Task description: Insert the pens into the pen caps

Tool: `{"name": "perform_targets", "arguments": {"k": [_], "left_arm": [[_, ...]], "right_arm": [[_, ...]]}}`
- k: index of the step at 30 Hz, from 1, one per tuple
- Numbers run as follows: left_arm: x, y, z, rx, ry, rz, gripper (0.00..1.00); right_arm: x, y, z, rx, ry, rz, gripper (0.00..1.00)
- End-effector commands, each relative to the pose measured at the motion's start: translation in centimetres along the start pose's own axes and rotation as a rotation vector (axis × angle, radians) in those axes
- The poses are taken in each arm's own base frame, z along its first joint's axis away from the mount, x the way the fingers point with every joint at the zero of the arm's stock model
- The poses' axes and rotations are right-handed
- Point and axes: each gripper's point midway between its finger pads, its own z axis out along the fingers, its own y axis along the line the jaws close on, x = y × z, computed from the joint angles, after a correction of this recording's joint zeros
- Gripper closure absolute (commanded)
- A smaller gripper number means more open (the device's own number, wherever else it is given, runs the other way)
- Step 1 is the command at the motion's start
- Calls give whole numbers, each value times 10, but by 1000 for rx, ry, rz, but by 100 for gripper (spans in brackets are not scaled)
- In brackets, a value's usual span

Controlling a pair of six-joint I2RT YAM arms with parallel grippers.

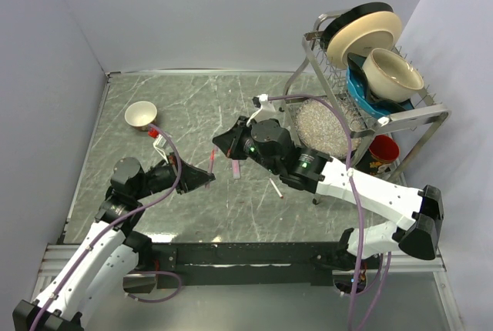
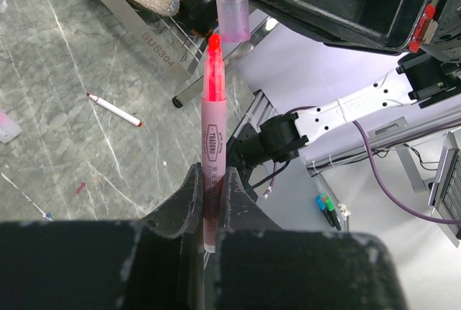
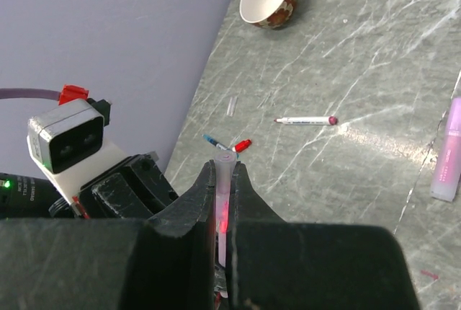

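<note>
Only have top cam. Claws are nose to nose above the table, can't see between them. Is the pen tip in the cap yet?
Observer: Not yet. Left wrist view: the pink-barrelled pen with a red felt tip, clamped upright in the left claw, has its tip right at the mouth of the translucent pink tubular cap, not inside.
Operator: Lined up?
Observer: Not quite. In that view the tip meets the left edge of the cap's mouth, off its middle.
Operator: How's the right claw holding?
Observer: Right wrist view: it is shut on the cap, closed end sticking out in front.
</note>
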Motion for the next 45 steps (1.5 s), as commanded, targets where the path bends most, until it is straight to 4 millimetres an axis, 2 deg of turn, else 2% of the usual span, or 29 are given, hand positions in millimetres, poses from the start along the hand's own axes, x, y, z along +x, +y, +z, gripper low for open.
{"name": "perform_targets", "arguments": {"k": [1,7,16,38,45], "left_arm": [[-12,-16,-1,47,-25,79,99],[-12,-17,-1,49,-25,83,99],[-15,-20,-1,55,-33,86,99],[-19,-27,-2,73,-45,95,99],[-25,-25,0,63,-70,83,99]], "right_arm": [[-26,16,-1,-22,-69,2,100],[-30,18,0,-20,-74,-5,100],[-18,10,3,-13,-50,3,100],[-12,7,6,-7,-39,-7,100],[3,8,1,-34,-10,29,100]]}}
